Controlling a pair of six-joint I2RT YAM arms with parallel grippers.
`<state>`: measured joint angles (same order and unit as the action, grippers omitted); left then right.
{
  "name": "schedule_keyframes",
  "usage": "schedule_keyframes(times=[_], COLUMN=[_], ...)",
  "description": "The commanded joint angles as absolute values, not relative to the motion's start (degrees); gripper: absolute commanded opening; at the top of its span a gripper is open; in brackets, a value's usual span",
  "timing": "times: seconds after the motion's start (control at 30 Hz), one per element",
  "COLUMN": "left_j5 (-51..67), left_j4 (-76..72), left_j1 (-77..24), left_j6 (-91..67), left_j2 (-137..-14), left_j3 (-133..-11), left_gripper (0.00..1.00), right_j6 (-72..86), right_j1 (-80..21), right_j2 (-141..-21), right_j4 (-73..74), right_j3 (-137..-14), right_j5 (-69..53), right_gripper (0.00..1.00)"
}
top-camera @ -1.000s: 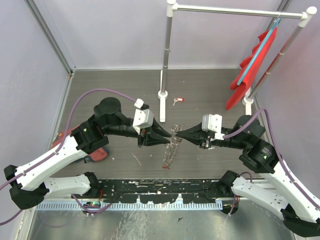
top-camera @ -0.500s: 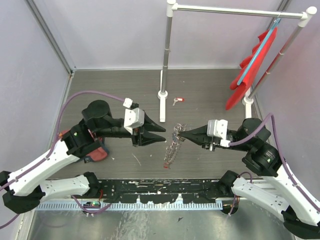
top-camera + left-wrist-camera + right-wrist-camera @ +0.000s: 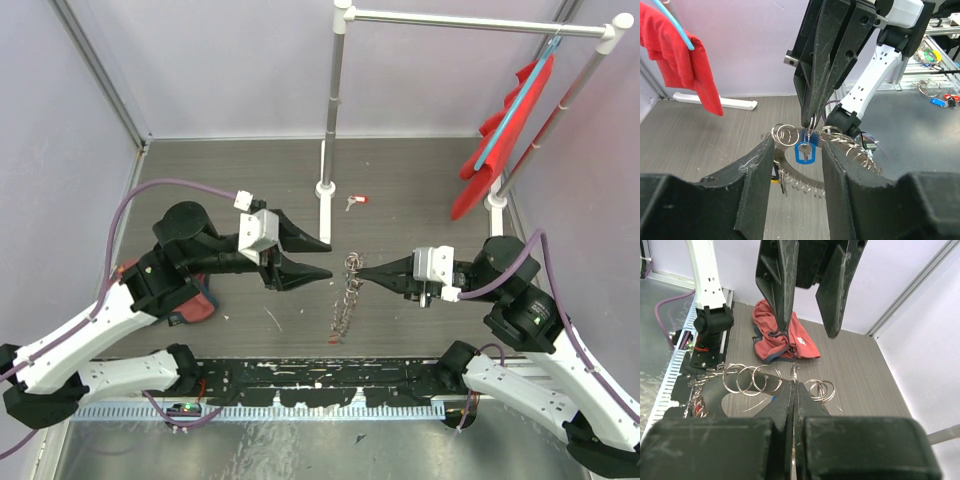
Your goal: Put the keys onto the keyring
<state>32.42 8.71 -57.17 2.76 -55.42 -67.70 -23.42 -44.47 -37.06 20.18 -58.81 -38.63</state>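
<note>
The keyring (image 3: 346, 290), a large loop of silvery coiled rings, hangs from my right gripper (image 3: 364, 271), its lower end hanging free above the table. In the right wrist view my right gripper (image 3: 794, 383) is shut on a small ring (image 3: 795, 370) of the keyring (image 3: 750, 379). In the left wrist view a blue-headed key (image 3: 805, 151) hangs from that pinched ring, with the keyring (image 3: 850, 142) behind it. My left gripper (image 3: 326, 258) is open and empty, just left of the keyring; in its own view (image 3: 797, 146) the fingers flank the blue key without touching. A red-tagged key (image 3: 355, 201) lies on the table.
A white rack post (image 3: 328, 150) stands just behind the keyring, with its bar overhead. A red cloth (image 3: 505, 135) hangs at the right. A crumpled red garment (image 3: 195, 305) lies under the left arm. A black strip (image 3: 330, 380) runs along the near edge.
My left gripper has let go of the keyring, opened partway and drawn back a little to the left. My right gripper has pulled slightly right, still pinching the ring.
</note>
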Motion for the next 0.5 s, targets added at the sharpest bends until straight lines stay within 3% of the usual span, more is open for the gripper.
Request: schedule_keyframes(times=[0.0, 0.47], left_j5=[34.96, 36.80], left_j4=[3.10, -1.37], left_j1=[-57.35, -57.39], left_j6=[0.16, -2.41], left_j2=[-56.75, -59.02], left_j3=[-66.74, -66.27], left_gripper=[0.50, 0.41], right_j6=[-21.99, -21.62], right_j1=[-44.42, -44.39], right_j2=[-36.82, -37.40], right_j4=[11.17, 9.44], right_j3=[-59.66, -59.50], right_j5=[-39.90, -40.08], right_gripper=[0.01, 0.01])
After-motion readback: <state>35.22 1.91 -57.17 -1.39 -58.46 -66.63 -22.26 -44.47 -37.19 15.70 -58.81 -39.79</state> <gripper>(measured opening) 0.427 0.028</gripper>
